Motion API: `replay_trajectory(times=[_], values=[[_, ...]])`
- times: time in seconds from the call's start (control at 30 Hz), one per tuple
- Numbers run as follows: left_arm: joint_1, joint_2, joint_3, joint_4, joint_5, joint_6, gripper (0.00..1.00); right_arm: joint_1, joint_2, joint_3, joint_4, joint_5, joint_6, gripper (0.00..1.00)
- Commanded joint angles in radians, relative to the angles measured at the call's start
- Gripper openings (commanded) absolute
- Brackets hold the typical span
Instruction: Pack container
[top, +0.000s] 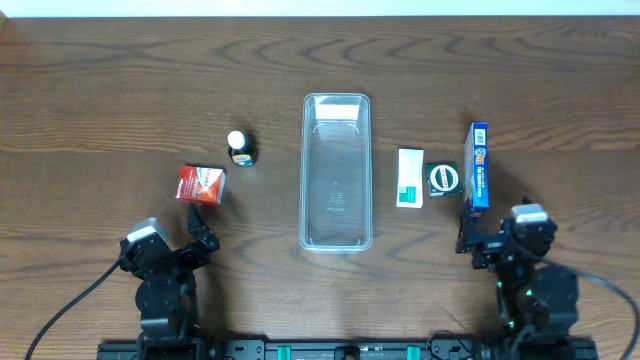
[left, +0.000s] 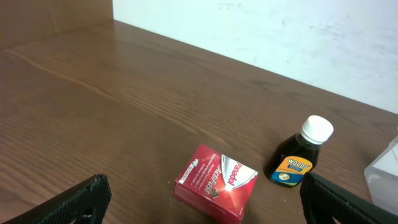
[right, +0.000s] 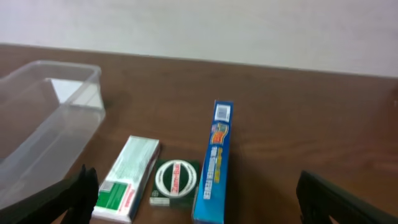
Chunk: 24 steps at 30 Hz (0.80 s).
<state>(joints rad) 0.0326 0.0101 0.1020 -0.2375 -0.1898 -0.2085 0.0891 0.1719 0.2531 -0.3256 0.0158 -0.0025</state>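
Note:
The clear plastic container (top: 336, 172) lies empty in the middle of the table; its corner shows in the right wrist view (right: 43, 118). Left of it are a red Panadol box (top: 201, 184) (left: 216, 183) and a small dark bottle with a white cap (top: 240, 148) (left: 300, 154). Right of it are a white-and-green box (top: 410, 177) (right: 127, 177), a dark green box with a round label (top: 443, 178) (right: 176, 182) and a blue box on its edge (top: 478, 166) (right: 215, 163). My left gripper (top: 197, 238) (left: 202, 202) is open just before the red box. My right gripper (top: 478, 243) (right: 199, 196) is open before the blue box.
The dark wood table (top: 120, 90) runs to a white wall at the far side (left: 280, 31). Both arm bases sit at the near edge, with cables trailing off either side.

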Motion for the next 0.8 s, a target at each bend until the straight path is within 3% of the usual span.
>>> replay_trajectory(times=[0.0,0.3,0.4,0.5,0.6,0.77], values=[[0.005,-0.006,-0.025,-0.007,-0.001,0.005,0.98,-0.008,0.155,0.169,-0.069,0.005,0.027,0.99],[0.005,-0.006,-0.025,-0.007,-0.001,0.005,0.98,-0.008,0.773,0.737,-0.414,0.010,0.024,0.99],[0.005,-0.006,-0.025,-0.007,-0.001,0.005,0.98,-0.009,0.908,0.863,-0.471,-0.082,0.065,0.99],[0.006,-0.006,-0.025,-0.007,-0.001,0.005,0.98,-0.013,1.024,0.926,-0.488,-0.084,0.078,0.99],[0.006,-0.006,-0.025,-0.007,-0.001,0.005,0.98,-0.027,1.112,0.930,-0.490,0.022,0.143,0.81],[0.006,-0.006,-0.025,-0.007,-0.001,0.005,0.98,-0.058,1.273,0.931,-0.522,0.071,0.232,0.74]])
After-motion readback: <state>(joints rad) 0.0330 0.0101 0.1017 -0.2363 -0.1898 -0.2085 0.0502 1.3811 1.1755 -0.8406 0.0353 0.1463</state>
